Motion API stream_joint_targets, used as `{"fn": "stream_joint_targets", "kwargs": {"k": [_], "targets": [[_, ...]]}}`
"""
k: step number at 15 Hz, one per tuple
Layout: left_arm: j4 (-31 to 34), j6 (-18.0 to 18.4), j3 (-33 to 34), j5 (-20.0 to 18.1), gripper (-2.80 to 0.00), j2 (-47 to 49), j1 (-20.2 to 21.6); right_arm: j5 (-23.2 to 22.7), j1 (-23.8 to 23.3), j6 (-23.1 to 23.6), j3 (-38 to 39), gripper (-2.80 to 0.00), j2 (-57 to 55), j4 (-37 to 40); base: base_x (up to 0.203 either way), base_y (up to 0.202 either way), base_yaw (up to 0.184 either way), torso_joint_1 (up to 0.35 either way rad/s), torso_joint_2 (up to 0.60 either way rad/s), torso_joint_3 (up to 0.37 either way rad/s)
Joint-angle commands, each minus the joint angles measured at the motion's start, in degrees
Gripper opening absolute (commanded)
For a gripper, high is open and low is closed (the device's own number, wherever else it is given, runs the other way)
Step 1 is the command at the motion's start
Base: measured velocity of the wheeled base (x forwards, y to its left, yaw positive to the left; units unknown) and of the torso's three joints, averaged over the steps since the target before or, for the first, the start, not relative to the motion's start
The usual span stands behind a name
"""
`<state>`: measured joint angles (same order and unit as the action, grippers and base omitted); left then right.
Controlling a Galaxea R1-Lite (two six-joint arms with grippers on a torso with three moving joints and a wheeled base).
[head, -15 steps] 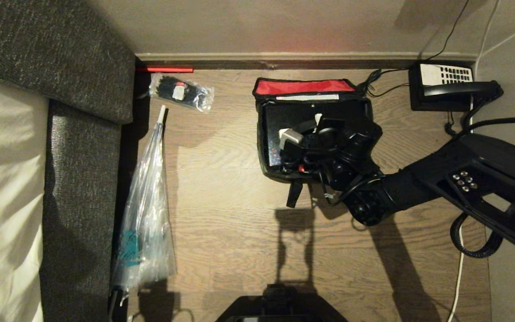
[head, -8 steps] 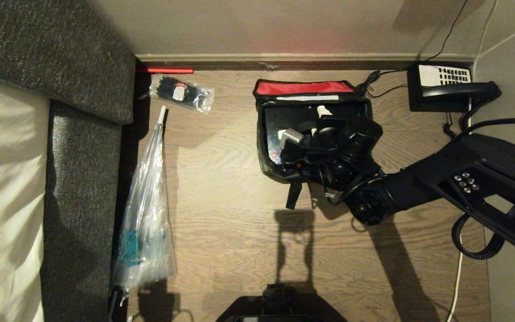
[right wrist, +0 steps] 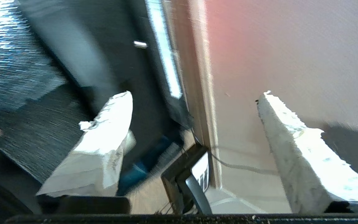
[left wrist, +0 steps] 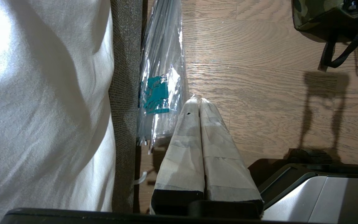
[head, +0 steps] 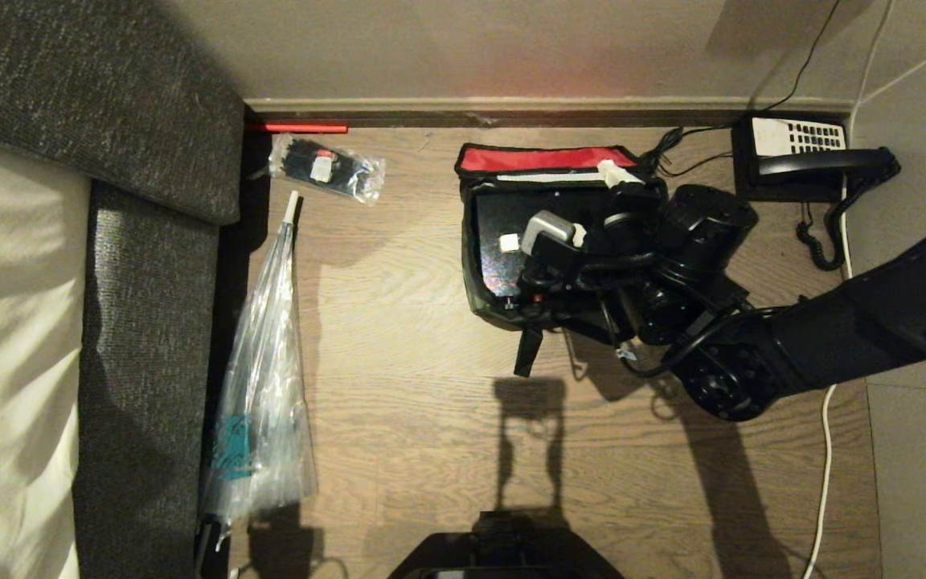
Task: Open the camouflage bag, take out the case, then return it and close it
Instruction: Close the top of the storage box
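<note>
Having spread, right pincer (head: 563, 205) lifted off case (head: 503, 229)

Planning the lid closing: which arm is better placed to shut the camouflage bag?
Probably the right. The right gripper hangs open over the camouflage bag, near its red lid. The left gripper is shut, parked down by the bed.

**Arm covering the open bag**

The right arm (head: 752, 338) is hiding the right half of the camouflage bag (head: 483, 293) and most of the case (head: 495, 225). The right wrist view is blurring the case and bag. The bed (head: 5, 338) is running off the left edge.
</note>
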<state>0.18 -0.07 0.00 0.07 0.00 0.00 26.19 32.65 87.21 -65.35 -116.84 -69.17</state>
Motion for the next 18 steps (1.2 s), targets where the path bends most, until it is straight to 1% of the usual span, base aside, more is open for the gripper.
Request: {"fn": "stream_joint_targets", "kwargs": {"k": [1,2,3,4,5,6,7,9,10,11,12,13,14,15,16,17,18], "targets": [[0.0,0.0,0.0,0.0,-2.8,-0.1,0.0,0.5,0.4,-1.2,3.3,-2.8,6.8,0.1,0.0,0.0,0.0,0.0,0.0,0.0],[0.0,0.0,0.0,0.0,-2.8,0.0,0.0,1.8,0.1,-2.1,5.3,-2.8,9.3,0.7,0.0,0.0,0.0,0.0,0.0,0.0],[0.0,0.0,0.0,0.0,-2.8,0.0,0.0,4.3,-0.8,-4.3,6.6,-2.8,11.4,1.9,0.0,0.0,0.0,0.0,0.0,0.0],[0.0,0.0,0.0,0.0,-2.8,0.0,0.0,7.0,-1.7,-9.1,7.2,-2.8,13.1,4.2,0.0,0.0,0.0,0.0,0.0,0.0],[0.0,0.0,0.1,0.0,-2.8,0.0,0.0,8.7,-2.7,-15.1,7.3,-2.8,14.3,8.1,0.0,0.0,0.0,0.0,0.0,0.0],[0.0,0.0,0.0,0.0,-2.8,-0.1,0.0,9.2,-3.7,-22.6,7.4,-2.8,15.1,12.3,0.0,0.0,0.0,0.0,0.0,0.0],[0.0,0.0,0.1,0.0,-2.8,0.0,0.0,9.0,-4.4,-31.4,7.4,-2.8,15.6,16.6,0.0,0.0,0.0,0.0,0.0,0.0],[0.0,0.0,0.1,0.0,-2.8,0.0,0.0,7.7,-5.7,-51.0,7.0,-2.8,16.6,27.1,0.0,0.0,0.0,0.0,0.0,0.0],[0.0,0.0,0.1,0.0,-2.8,0.0,0.0,7.2,-7.6,-57.2,6.6,-2.8,17.3,33.7,0.0,0.0,0.0,0.0,0.0,0.0],[0.0,0.0,0.1,0.0,-2.8,0.0,0.0,6.4,-10.2,-63.6,6.2,-2.8,17.8,38.3,0.0,0.0,0.0,0.0,0.0,0.0],[0.0,0.0,0.1,0.0,-2.8,-0.1,0.0,4.6,-11.8,-70.3,5.9,-2.8,17.8,40.7,0.0,0.0,0.0,0.0,0.0,0.0],[0.0,0.0,0.0,0.0,-2.8,0.0,0.0,2.1,-13.5,-77.7,5.7,-2.8,17.5,41.6,0.0,0.0,0.0,0.0,0.0,0.0],[0.0,0.0,0.0,0.0,-2.8,0.0,0.0,-1.0,-15.5,-83.7,5.5,-2.8,16.9,41.7,0.0,0.0,0.0,0.0,0.0,0.0],[0.0,0.0,0.1,0.0,-2.8,-0.1,0.0,-6.0,-18.7,-87.2,5.4,-2.8,16.2,41.5,0.0,0.0,0.0,0.0,0.0,0.0],[0.0,0.0,0.1,0.0,-2.8,0.0,0.0,-12.4,-21.7,-89.9,5.4,-2.8,15.7,41.5,0.0,0.0,0.0,0.0,0.0,0.0],[0.0,0.0,0.0,0.0,-2.8,0.0,0.0,-19.3,-24.0,-94.1,5.1,-2.8,15.4,41.2,0.0,0.0,0.0,0.0,0.0,0.0],[0.0,0.0,0.0,0.0,-2.8,0.0,0.0,-25.2,-25.8,-97.6,3.3,-2.8,15.3,40.4,0.0,0.0,0.0,0.0,0.0,0.0]]}}
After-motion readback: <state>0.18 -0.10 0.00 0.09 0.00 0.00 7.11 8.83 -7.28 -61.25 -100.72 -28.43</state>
